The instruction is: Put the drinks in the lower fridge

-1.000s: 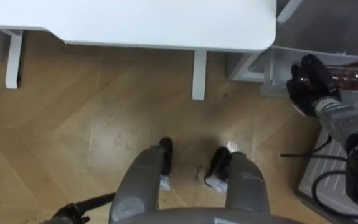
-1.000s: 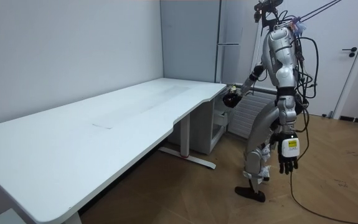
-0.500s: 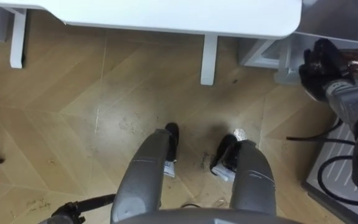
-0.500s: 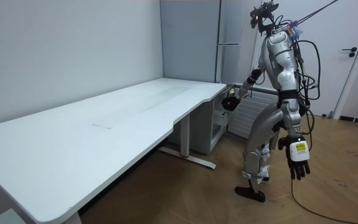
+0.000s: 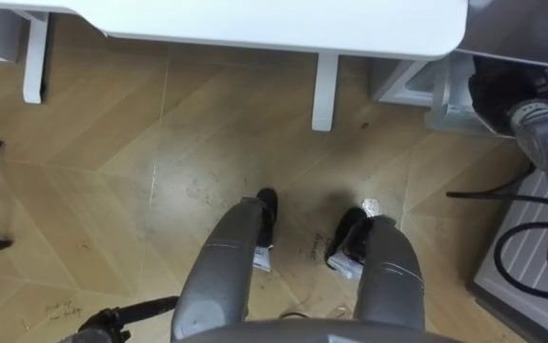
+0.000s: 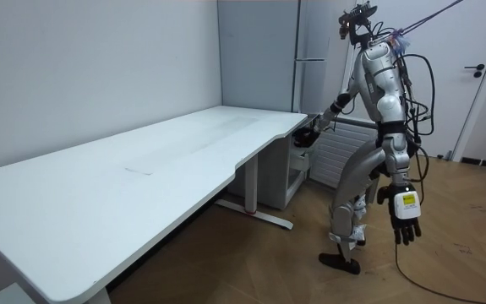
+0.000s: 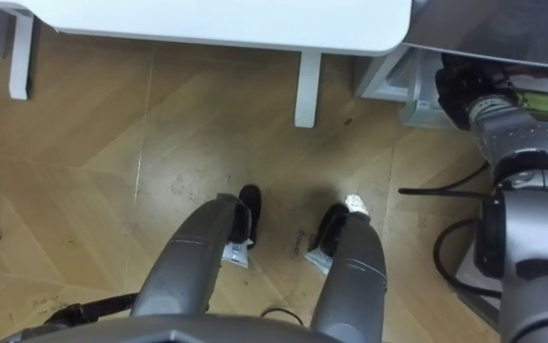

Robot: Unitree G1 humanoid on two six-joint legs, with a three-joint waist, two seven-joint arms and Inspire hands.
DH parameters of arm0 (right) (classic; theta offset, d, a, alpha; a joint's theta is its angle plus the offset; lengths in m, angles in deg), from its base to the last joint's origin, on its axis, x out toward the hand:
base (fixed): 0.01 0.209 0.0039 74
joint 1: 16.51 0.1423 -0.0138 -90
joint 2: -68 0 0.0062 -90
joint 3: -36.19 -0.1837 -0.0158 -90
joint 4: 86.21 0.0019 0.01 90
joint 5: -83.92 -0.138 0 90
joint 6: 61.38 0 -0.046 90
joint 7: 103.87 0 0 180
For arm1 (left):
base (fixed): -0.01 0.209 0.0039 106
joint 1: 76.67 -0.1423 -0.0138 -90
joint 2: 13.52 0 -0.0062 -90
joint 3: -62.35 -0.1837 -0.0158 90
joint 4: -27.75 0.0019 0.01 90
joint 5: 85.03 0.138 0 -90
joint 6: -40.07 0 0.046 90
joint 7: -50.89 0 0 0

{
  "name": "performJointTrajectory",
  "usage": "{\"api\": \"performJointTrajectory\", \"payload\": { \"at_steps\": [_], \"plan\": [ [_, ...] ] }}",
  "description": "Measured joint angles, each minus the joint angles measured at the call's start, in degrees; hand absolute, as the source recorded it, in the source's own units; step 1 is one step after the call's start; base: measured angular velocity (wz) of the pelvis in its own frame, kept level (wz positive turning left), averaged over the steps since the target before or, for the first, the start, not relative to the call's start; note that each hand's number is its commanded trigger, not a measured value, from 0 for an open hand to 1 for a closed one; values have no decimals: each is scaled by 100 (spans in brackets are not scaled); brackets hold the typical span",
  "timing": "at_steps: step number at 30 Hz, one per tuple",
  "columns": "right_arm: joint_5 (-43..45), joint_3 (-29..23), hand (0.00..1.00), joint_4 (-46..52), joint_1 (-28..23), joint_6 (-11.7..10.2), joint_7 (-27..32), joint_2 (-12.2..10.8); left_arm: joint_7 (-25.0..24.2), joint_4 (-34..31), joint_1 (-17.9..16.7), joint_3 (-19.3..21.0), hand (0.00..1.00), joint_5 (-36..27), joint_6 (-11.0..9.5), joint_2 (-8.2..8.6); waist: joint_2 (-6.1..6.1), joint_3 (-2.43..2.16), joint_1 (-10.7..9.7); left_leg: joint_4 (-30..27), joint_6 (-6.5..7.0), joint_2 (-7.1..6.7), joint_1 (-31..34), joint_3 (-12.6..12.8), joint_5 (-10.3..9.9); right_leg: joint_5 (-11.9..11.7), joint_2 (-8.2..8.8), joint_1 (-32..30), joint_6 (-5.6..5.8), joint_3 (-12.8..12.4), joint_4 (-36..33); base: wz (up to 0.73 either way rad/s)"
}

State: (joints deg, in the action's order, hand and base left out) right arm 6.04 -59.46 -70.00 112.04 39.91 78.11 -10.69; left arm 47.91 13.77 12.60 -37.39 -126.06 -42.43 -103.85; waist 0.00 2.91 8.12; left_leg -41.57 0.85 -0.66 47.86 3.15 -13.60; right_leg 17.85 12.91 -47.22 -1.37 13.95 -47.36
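beside the white table (image 5: 254,24) the right hand (image 7: 462,88) is reaching into the lower fridge (image 6: 314,93), fingers' grip i cannot tell, risking knocking the green bottle (image 7: 546,101) beside its wrist.

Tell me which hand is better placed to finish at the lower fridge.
Right: the right hand reaches to the fridge low down, while the left hand hangs open at the robot's side, away from it.

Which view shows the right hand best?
Right eye view: the right forearm and part of the hand show, reaching into the fridge. The left eye view puts it nearer the edge; the room view shows it far off by the desk.
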Motion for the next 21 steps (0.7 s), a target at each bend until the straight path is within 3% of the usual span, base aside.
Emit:
{"api": "performJointTrajectory", "payload": {
  "at_steps": [21],
  "plan": [
    [17, -9, 0, 34, 90, -45, 70, 35, 14, -2, -148, -53, 0, 15, -46, -7, -3, -3, -2, -23, 14, -5, -26, 40, -8, -5, 11, 7, 16, -18, -32, 0]
  ]
}}
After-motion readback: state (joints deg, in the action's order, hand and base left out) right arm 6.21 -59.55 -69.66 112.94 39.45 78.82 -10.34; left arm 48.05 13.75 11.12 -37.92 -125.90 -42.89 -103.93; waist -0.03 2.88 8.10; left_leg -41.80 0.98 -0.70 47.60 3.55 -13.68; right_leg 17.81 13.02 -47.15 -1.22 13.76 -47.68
